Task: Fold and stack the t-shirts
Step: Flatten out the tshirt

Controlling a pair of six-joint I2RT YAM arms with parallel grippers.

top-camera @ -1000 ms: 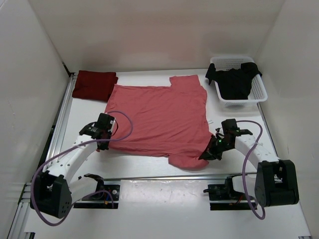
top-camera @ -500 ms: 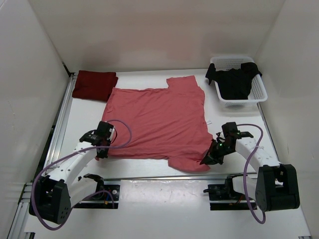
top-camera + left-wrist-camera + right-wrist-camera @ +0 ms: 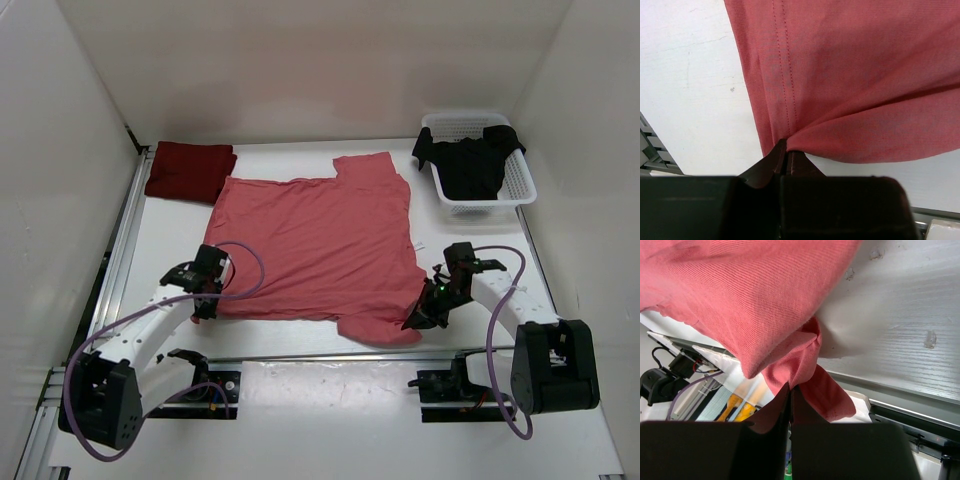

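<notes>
The salmon pink t-shirt (image 3: 320, 240) lies spread flat in the middle of the table. My left gripper (image 3: 205, 308) is shut on its near left hem corner; the pinched cloth (image 3: 790, 135) bunches at the fingertips. My right gripper (image 3: 416, 318) is shut on the near right sleeve, and the pinched cloth (image 3: 800, 360) hangs there a little above the table. The dark maroon red t-shirt (image 3: 190, 170) lies folded at the far left. The black t-shirt (image 3: 470, 160) lies crumpled in the white basket (image 3: 520, 190).
The white perforated basket stands at the far right corner. White walls close the table on three sides. A metal rail (image 3: 300, 358) runs along the near edge, between the two arm bases.
Both grippers have pulled the pink t-shirt slightly toward the near edge; its far left corner is still beside the maroon t-shirt. In the last half second almost nothing moved.
</notes>
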